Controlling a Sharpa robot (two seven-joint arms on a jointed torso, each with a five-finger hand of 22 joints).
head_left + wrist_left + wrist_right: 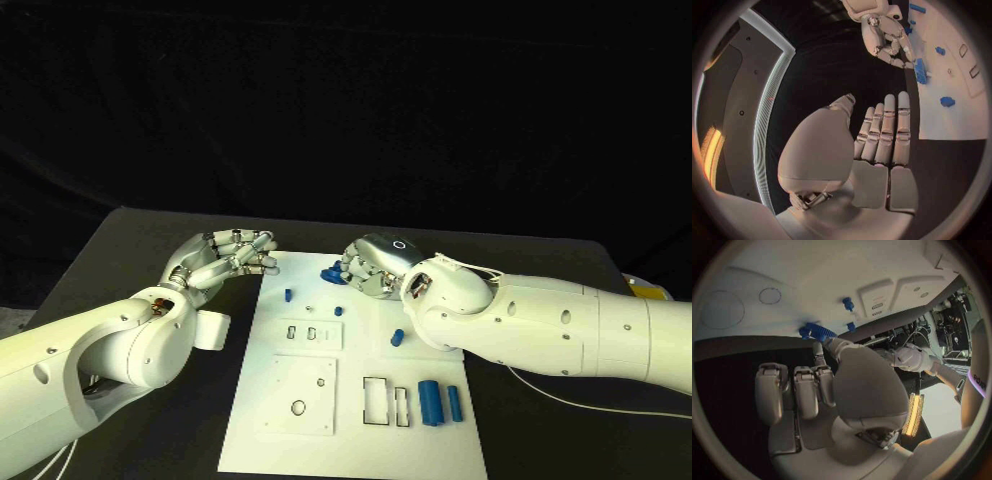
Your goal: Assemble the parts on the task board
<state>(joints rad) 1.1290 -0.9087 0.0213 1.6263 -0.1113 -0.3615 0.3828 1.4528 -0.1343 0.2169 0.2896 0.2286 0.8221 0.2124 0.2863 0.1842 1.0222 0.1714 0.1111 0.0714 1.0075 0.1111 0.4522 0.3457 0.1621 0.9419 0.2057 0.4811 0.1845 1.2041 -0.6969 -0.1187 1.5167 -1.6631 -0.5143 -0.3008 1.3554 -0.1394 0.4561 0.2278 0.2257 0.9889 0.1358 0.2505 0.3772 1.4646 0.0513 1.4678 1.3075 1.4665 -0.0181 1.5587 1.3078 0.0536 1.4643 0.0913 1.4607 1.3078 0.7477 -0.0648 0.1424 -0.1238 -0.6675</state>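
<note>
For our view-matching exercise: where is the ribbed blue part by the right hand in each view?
Head: part at the board's far end, beside the right hand.
Left wrist: part on the board's edge, by that hand's fingertips.
Right wrist: part just beyond the fingertips.
Landmark: the right hand.

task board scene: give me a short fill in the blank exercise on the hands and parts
1. The task board is coloured ____.
2. The small parts on it are coloured ____.
3. The right hand touches a ridged blue part at the board's ____ edge.
4. The left hand holds ____.

Missing words: white; blue; far; nothing
</note>
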